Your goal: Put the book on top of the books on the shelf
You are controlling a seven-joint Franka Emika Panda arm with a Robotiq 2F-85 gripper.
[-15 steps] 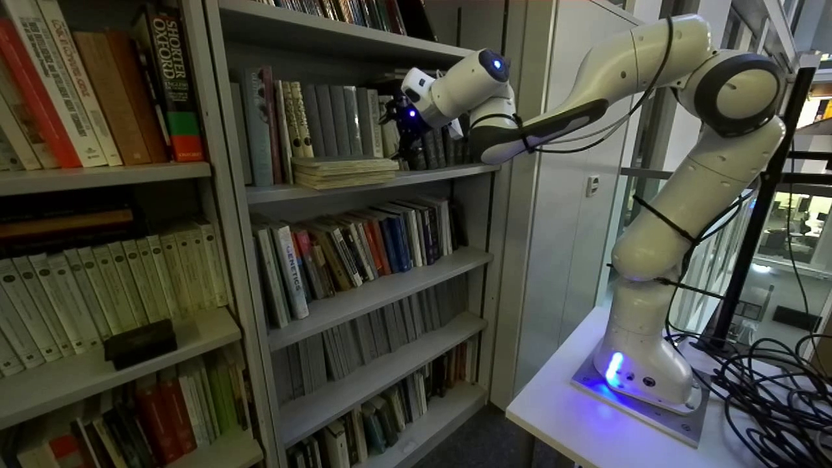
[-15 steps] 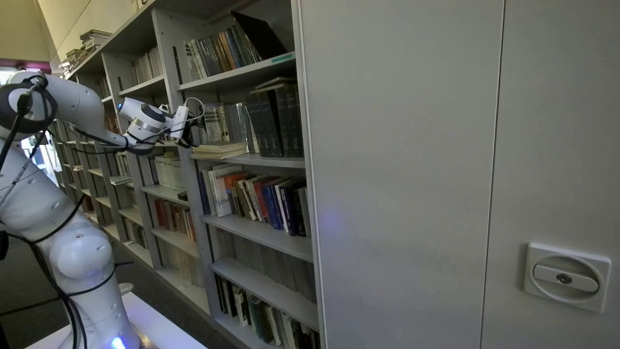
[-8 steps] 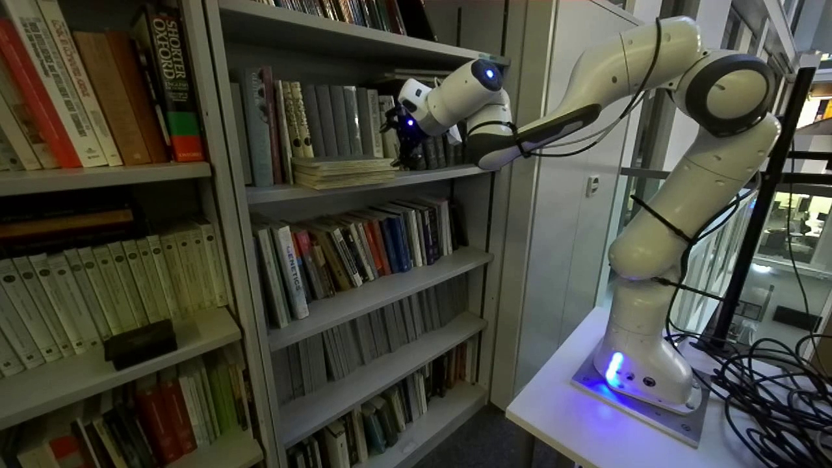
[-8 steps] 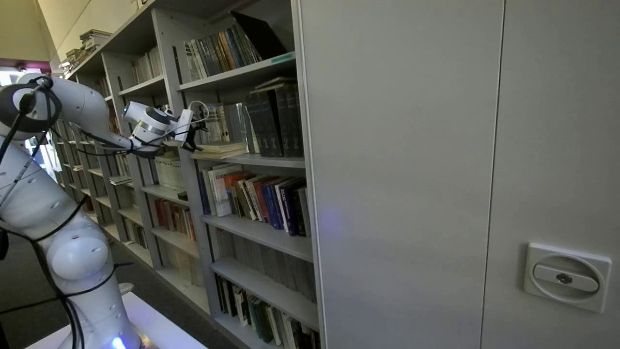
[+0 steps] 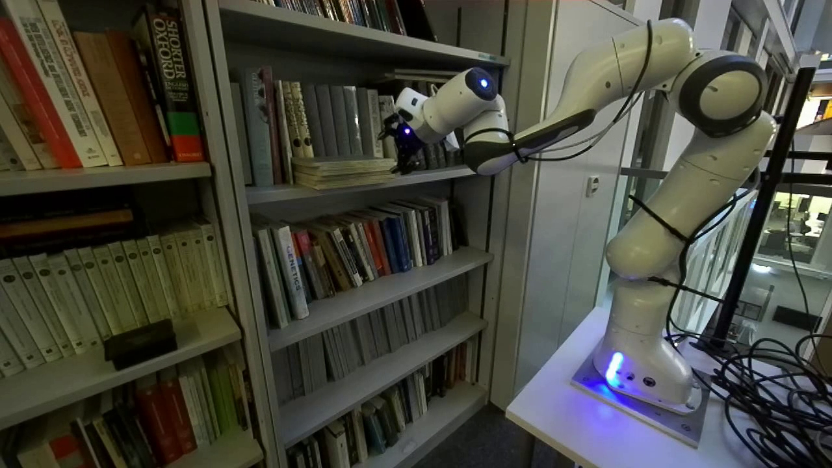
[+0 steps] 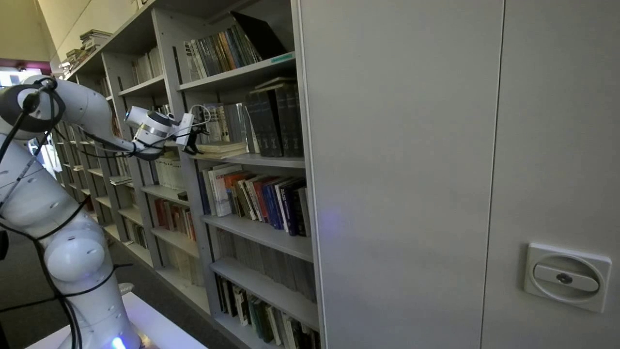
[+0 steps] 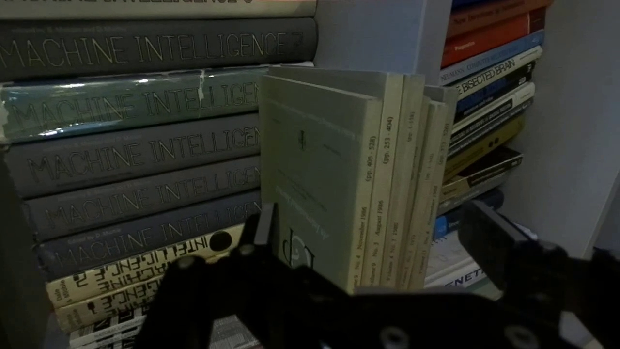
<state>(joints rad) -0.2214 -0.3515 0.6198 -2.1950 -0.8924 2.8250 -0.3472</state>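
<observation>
Pale books lie stacked flat on the shelf; upright books stand behind these pale books, and the gripper, with free jaws spread wide, is near to the pale books.

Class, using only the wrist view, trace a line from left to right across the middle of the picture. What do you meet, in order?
Machine Intelligence books, stack of pale thin books, row of mixed-colour books from the shelf below, grey shelf board that they stand on.
</observation>
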